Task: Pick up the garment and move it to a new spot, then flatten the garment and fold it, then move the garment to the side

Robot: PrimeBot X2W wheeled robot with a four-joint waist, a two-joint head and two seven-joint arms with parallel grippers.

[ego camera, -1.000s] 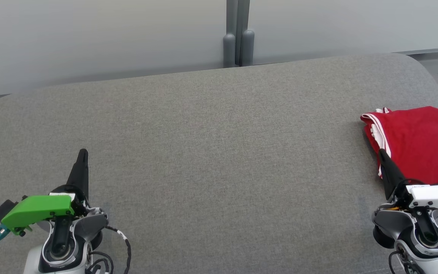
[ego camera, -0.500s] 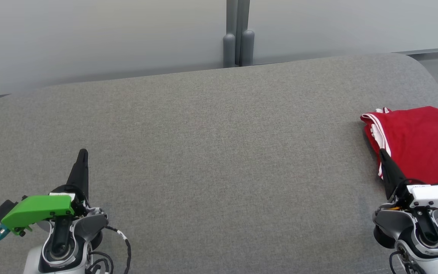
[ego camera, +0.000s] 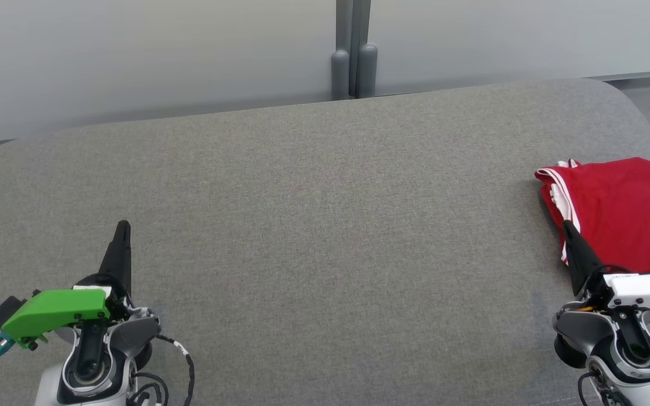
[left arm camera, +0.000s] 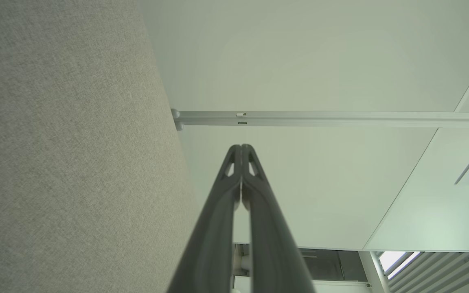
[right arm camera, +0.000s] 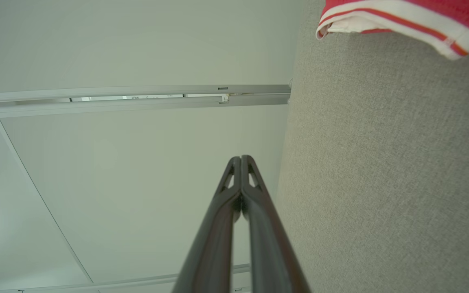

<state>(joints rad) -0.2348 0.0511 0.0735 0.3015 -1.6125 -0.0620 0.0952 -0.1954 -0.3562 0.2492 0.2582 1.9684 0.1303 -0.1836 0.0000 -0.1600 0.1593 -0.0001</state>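
Lying folded at bench (ego camera: 302, 237) right edge: your red garment (ego camera: 627, 211), soft cloth, white-striped hem. Bench grey woven fabric, rounded corners. Your left jaws fully closed, holding nothing. Right jaws closed too, empty, near striped hem.

The padded top (ego camera: 325, 225) is coarse, matt grey woven cloth. At three o'clock, the garment (ego camera: 629, 214) is smooth red fabric, trimmed white. The left gripper (ego camera: 124, 226) and right gripper (ego camera: 567, 226) look like matt dark plastic; the green cover (ego camera: 54, 316) at seven o'clock is smooth plastic.
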